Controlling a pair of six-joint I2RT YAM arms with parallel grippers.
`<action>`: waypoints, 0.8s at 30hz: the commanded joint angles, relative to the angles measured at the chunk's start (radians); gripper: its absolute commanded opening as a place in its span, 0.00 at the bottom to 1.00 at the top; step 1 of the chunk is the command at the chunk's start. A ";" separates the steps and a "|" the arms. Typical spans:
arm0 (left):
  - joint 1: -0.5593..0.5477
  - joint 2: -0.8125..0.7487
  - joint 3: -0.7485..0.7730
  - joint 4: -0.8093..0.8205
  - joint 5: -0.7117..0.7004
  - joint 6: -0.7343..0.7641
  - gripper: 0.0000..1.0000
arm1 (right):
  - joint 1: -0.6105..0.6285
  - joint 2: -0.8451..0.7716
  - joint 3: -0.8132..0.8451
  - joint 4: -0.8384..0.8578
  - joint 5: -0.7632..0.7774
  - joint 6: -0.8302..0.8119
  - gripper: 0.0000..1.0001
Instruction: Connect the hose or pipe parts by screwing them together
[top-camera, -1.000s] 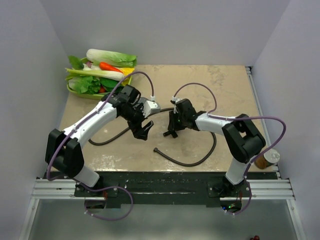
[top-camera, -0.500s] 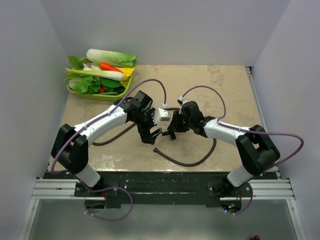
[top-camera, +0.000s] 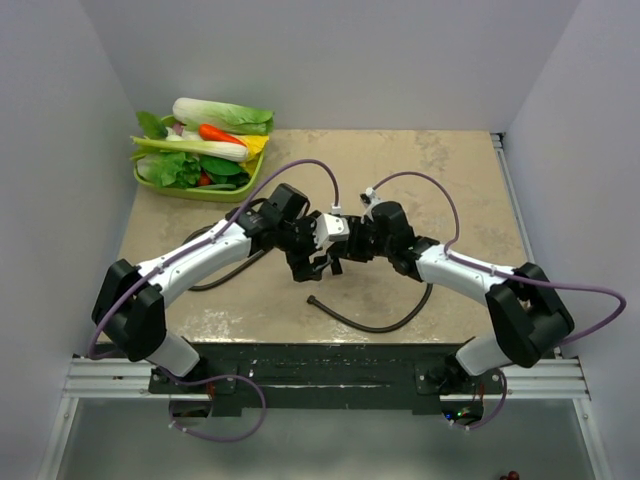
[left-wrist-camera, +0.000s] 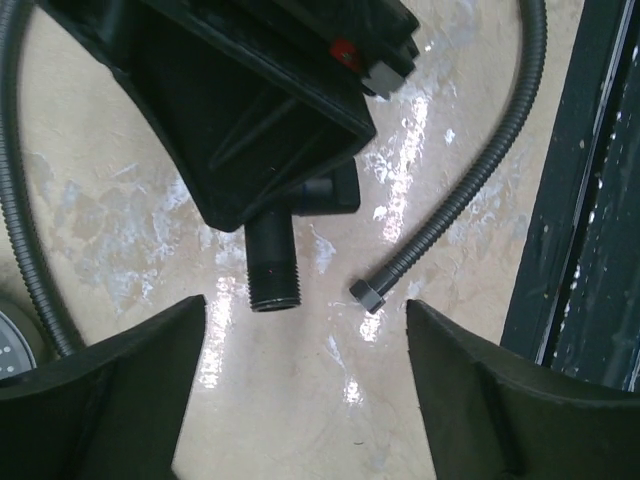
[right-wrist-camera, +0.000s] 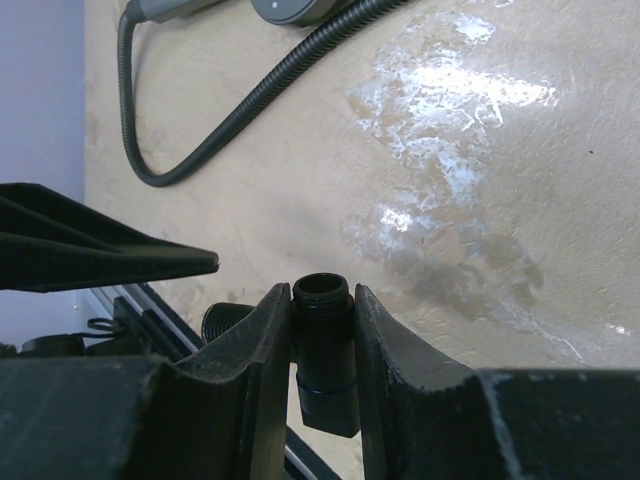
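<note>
Black and threaded, a short pipe fitting (right-wrist-camera: 322, 350) sits clamped between the fingers of the right gripper (right-wrist-camera: 320, 297), its open end poking out just past the fingertips over the beige desk (top-camera: 450, 180). The two arms meet over the middle of the desk, with the left gripper (left-wrist-camera: 303, 306) facing the right one almost nose to nose. The left fingers stand wide apart with nothing between them. Through that gap the left wrist camera sees the fitting's threaded end sticking out of the right fingers. Near that end, but not touching it, is the hex nut (left-wrist-camera: 367, 295) at the free end of the dark ribbed hose (left-wrist-camera: 470, 170), which lies flat on the desk. From the nut the hose curves toward the near edge of the desk and bends round under the right arm. The grey shower head (right-wrist-camera: 300, 8) lies on the desk beyond the grippers. Only its edge shows at the top of the right wrist view, with another stretch of ribbed hose looping away from beside it. A green tray (top-camera: 190, 192) of vegetables (top-camera: 220, 115) stands at the far left corner.
</note>
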 joint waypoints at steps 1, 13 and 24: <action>-0.005 -0.022 0.014 0.052 0.007 -0.011 0.77 | 0.005 -0.072 0.006 0.063 -0.027 0.041 0.00; -0.011 0.009 0.032 0.033 0.020 -0.018 0.58 | 0.034 -0.092 0.029 0.071 -0.038 0.061 0.00; -0.015 0.035 0.037 0.009 0.017 -0.014 0.00 | 0.042 -0.133 0.036 0.086 -0.050 0.084 0.00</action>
